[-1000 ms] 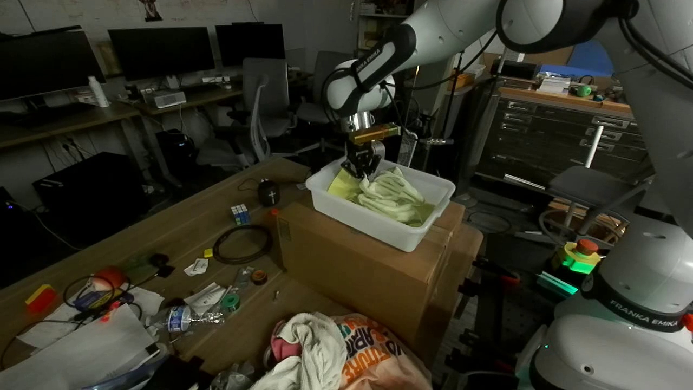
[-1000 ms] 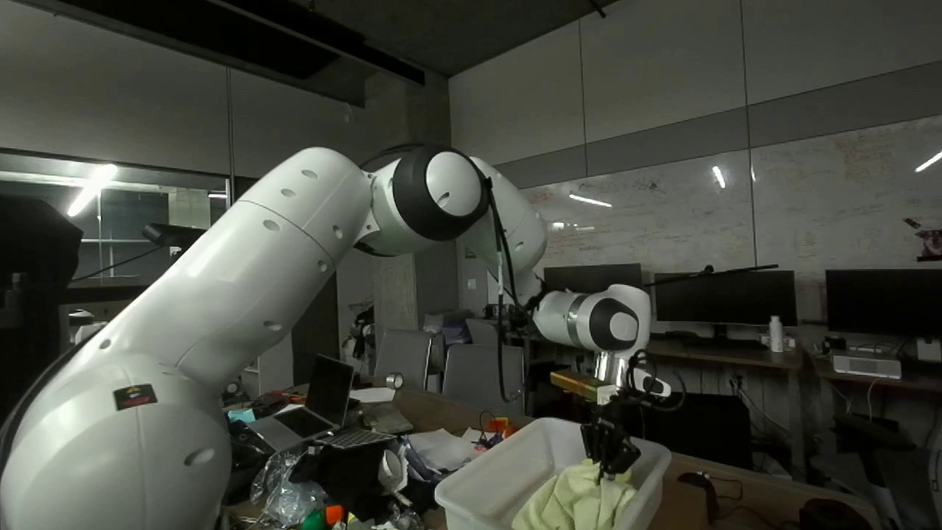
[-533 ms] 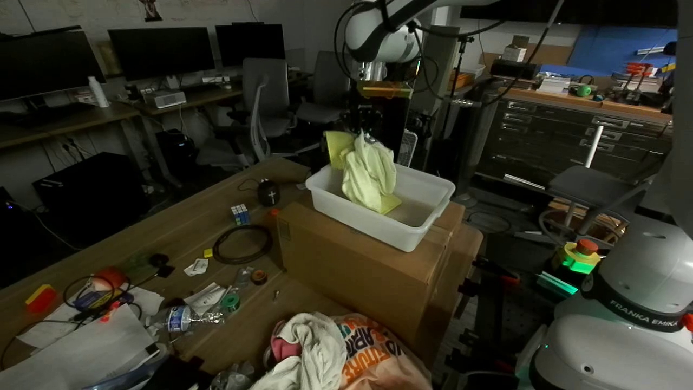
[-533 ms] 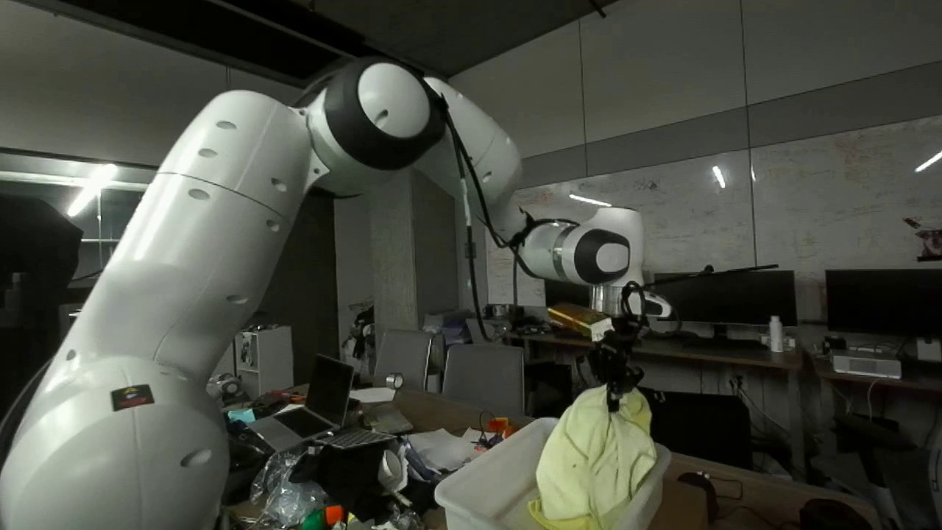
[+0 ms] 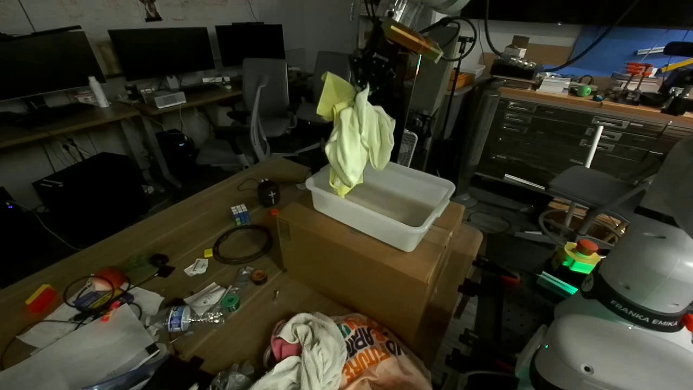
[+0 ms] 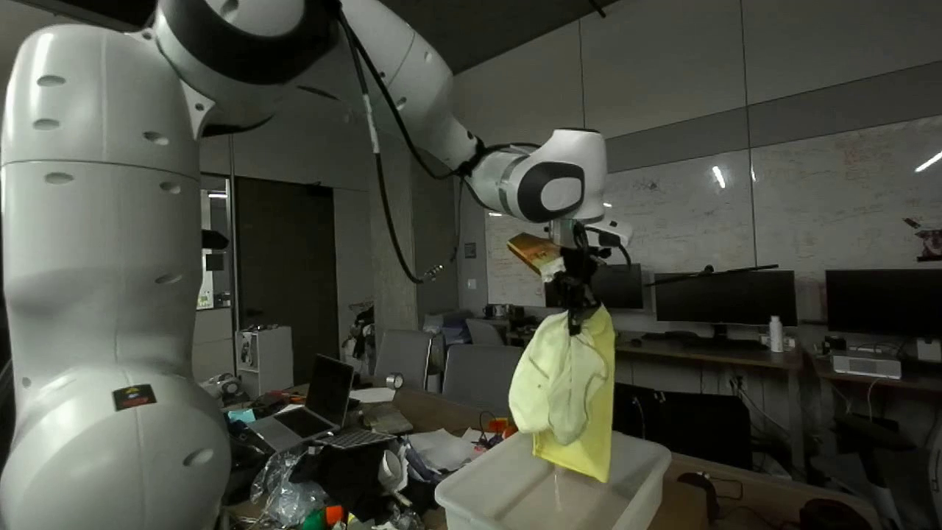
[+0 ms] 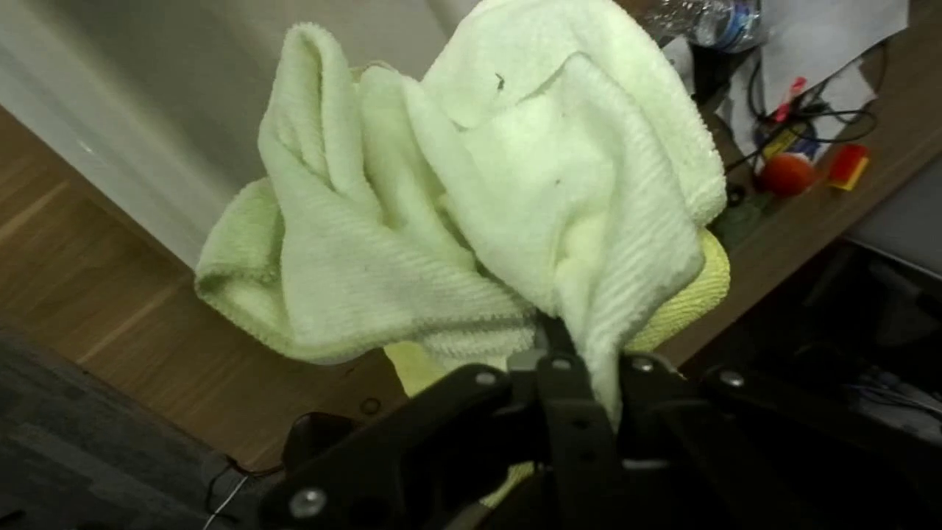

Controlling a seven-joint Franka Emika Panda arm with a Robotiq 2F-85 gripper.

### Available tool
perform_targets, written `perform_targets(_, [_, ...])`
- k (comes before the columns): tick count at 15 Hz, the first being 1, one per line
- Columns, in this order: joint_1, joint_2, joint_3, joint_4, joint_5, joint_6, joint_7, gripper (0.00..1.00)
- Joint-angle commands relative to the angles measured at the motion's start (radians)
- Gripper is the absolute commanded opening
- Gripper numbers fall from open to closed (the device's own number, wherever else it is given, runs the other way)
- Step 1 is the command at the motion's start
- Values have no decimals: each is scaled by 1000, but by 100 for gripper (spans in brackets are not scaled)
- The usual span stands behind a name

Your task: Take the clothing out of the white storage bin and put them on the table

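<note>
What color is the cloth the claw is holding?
The cloth is pale yellow-green and brighter yellow, clearest in an exterior view.

A scribbled whiteboard (image 6: 831, 221) lines the wall (image 6: 831, 59), streaked with bright reflections (image 6: 718, 177). Grey office chairs (image 5: 273, 81) stand near desks (image 5: 81, 120) bearing dark monitors (image 5: 162, 52). A dark drawer cabinet (image 5: 568, 135) carries a wooden worktop (image 5: 568, 101).

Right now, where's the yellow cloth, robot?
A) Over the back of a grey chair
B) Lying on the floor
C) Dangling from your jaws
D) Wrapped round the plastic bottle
C: in both exterior views the yellow cloth hangs from the jaws, and the wrist view shows it bunched up where they grip it.
</note>
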Motion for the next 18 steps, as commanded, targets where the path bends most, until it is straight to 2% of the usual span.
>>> perform_targets(1, [36,-132,13,-80,82,-59,-75,4])
perform_targets(4, [84,-147,35,-65,106,-232,-133,4])
perform_targets(8, [157,-74,93,28,108,-417,-140,4])
perform_targets(13, [209,94,148,261,112,-661,-199,4])
perform_targets(16, [200,197,162,422,139,-819,-278,4])
perform_targets(18, [194,258,167,514,135,-892,-287,3])
